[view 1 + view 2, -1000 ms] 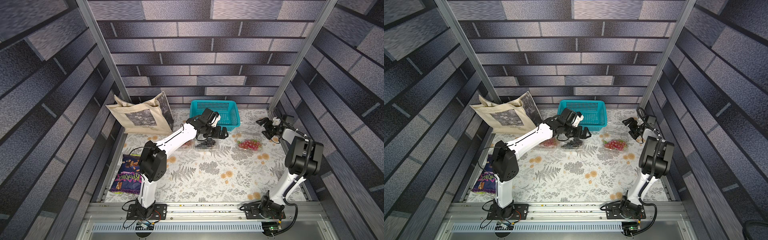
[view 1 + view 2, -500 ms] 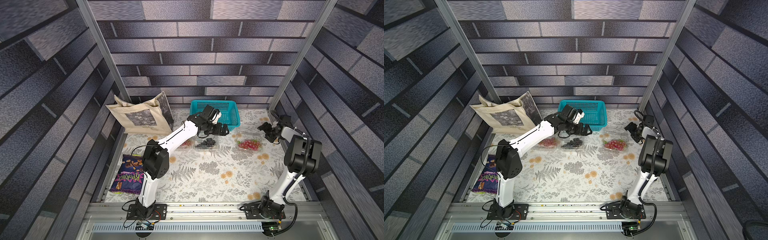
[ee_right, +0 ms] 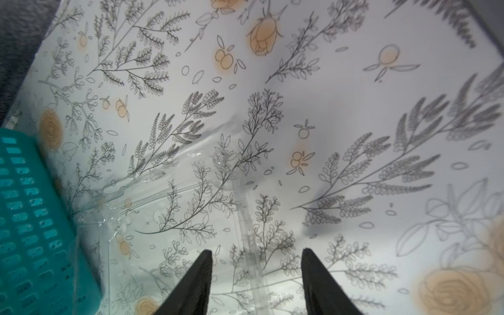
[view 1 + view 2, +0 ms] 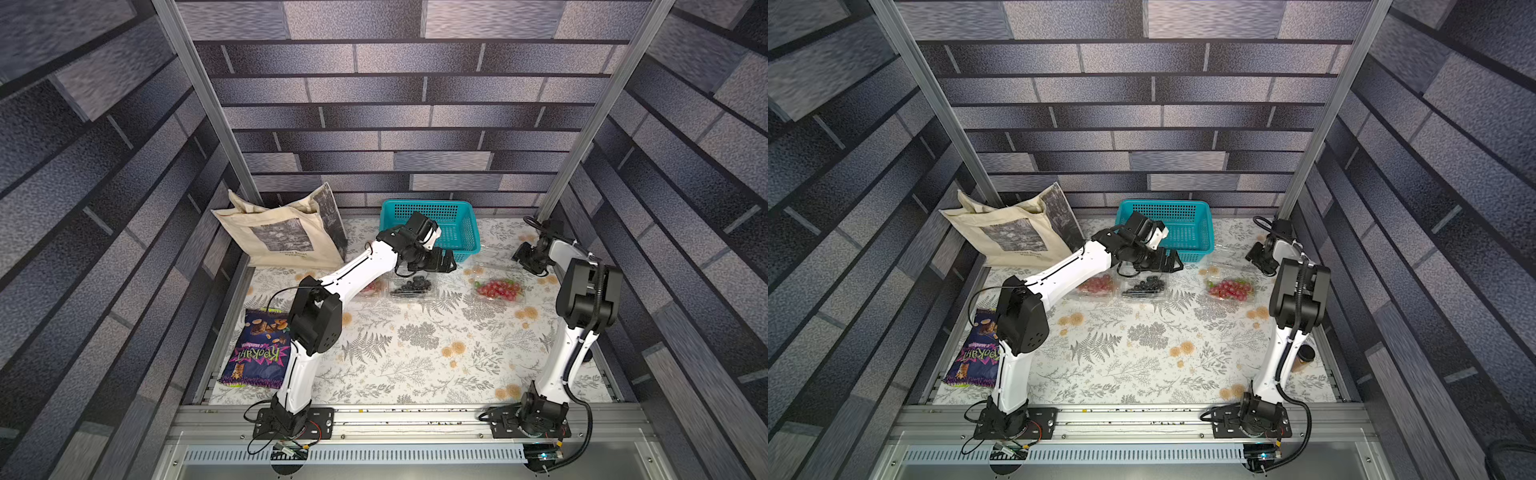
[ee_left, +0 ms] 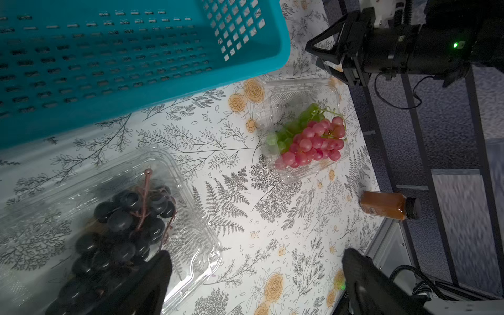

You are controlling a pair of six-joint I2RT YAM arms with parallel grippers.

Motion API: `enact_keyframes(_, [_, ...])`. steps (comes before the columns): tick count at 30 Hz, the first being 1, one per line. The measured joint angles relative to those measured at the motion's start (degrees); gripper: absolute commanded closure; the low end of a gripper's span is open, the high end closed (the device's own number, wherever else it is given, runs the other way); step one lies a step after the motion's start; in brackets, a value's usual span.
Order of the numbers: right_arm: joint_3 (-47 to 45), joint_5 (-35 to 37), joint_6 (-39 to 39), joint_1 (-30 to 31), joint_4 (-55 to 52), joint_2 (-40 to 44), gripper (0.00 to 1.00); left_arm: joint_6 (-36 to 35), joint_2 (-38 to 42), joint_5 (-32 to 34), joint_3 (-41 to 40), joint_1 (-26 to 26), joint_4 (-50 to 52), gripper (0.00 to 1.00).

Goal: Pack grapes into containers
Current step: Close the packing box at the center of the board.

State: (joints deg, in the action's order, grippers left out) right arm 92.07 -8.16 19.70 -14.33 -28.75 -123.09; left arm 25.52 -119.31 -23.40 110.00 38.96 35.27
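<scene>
Right end effector (image 3: pixel 255 251) has half-closed astride the clear lid (image 3: pixel 169 218), not yet pinching; left end effector (image 5: pixel 256 255) gapes empty. Lid-shutting looks next.

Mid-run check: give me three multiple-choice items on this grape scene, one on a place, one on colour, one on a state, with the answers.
1. Where do the dark grapes lie?
A. in the teal basket
B. in a clear container
C. on the tote bag

2. What colours are the bunches in the container nearest the right arm?
A. all dark
B. all green
C. red and green

3. How does the left gripper stand?
A. open, holding nothing
B. shut on a bunch
C. shut on the basket rim

Answers: B, the left wrist view shows them inside the clear clamshell. C, pink-red berries lie there with green ones beside them. A, its fingers stand wide apart with nothing between them.
</scene>
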Motion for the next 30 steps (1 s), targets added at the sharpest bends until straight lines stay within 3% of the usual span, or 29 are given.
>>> enact_keyframes(15, [2.1, 2.6, -1.4, 0.6, -0.9, -1.6, 0.91, 0.0, -0.9, -0.4, 0.4, -0.4, 0.2, 0.00])
enact_keyframes(23, [0.7, 3.4, -1.3, 0.7, -0.4, -0.3, 0.93, 0.0, -1.0, -0.4, 1.1, -0.4, 0.3, 0.00])
enact_keyframes(30, [-8.4, 5.9, -1.1, 0.7, 0.4, 8.9, 0.93, 0.0, -1.0, -0.7, 1.8, -0.4, 0.4, 0.00])
